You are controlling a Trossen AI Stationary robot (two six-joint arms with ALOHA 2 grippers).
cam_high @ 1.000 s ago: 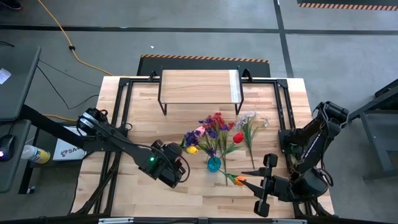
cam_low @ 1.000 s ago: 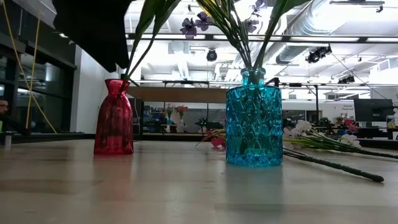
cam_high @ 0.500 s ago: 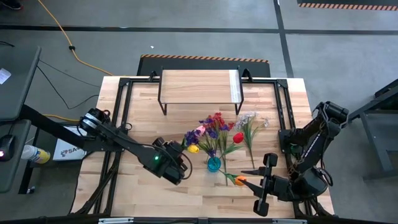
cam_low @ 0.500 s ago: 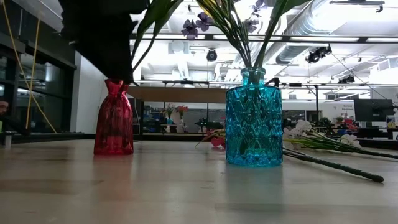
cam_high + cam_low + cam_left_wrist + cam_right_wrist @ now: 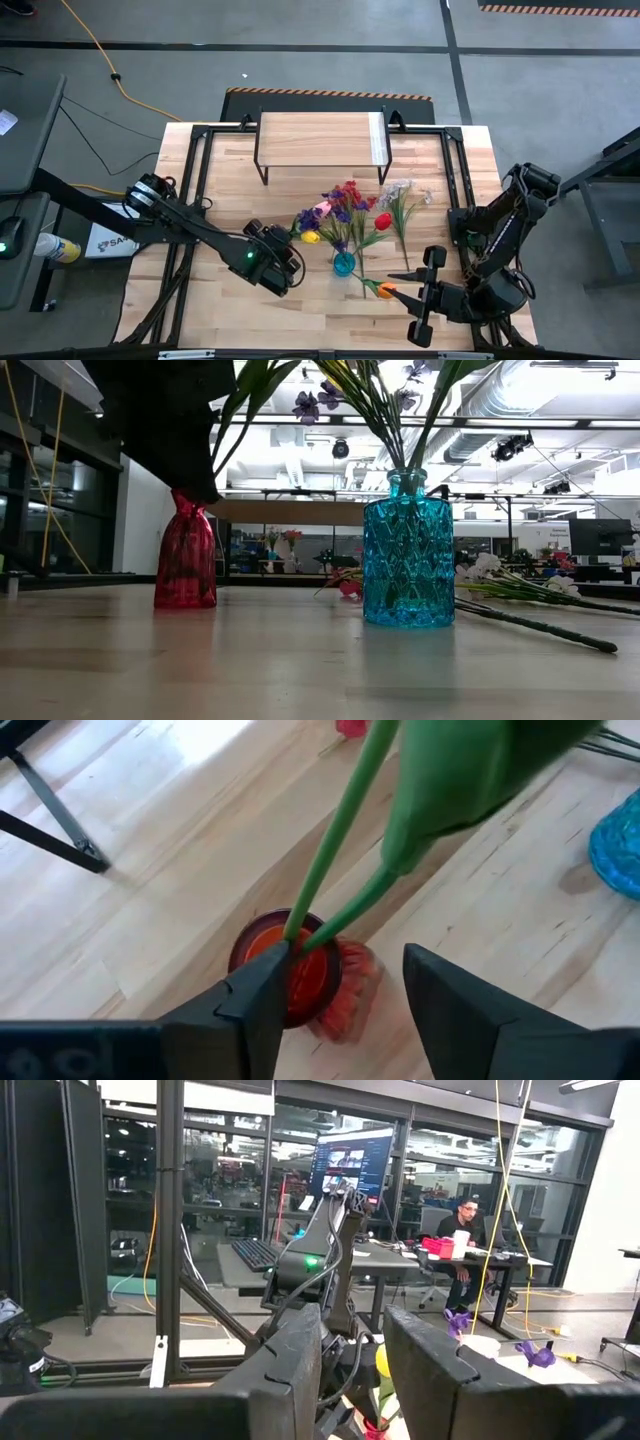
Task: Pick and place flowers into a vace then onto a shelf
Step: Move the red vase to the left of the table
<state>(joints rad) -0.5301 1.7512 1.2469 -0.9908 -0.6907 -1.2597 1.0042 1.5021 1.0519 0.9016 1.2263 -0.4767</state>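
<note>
Blue vase (image 5: 408, 550) is the landmark: faceted translucent glass cylinder, short neck, upright on the slatted wooden worktop (image 5: 230, 160), holding several green-stemmed flowers (image 5: 345, 205) in red and purple. Red vase (image 5: 185, 555) stands to its left in the low view: ribbed translucent glass, pinched neck, flared mouth, with two green stems in it. Left hand (image 5: 340, 990) hangs right over the red vase mouth, fingers spread either side of the rim, one finger (image 5: 260, 1000) touching a stem. More flowers lie flat on the worktop beyond and right of the blue vase. Shelf (image 5: 320, 138), pale wood top on thin black legs, sits well behind it. Right hand (image 5: 428, 292) waits at the near right, fingers apart, gripping nothing.
</note>
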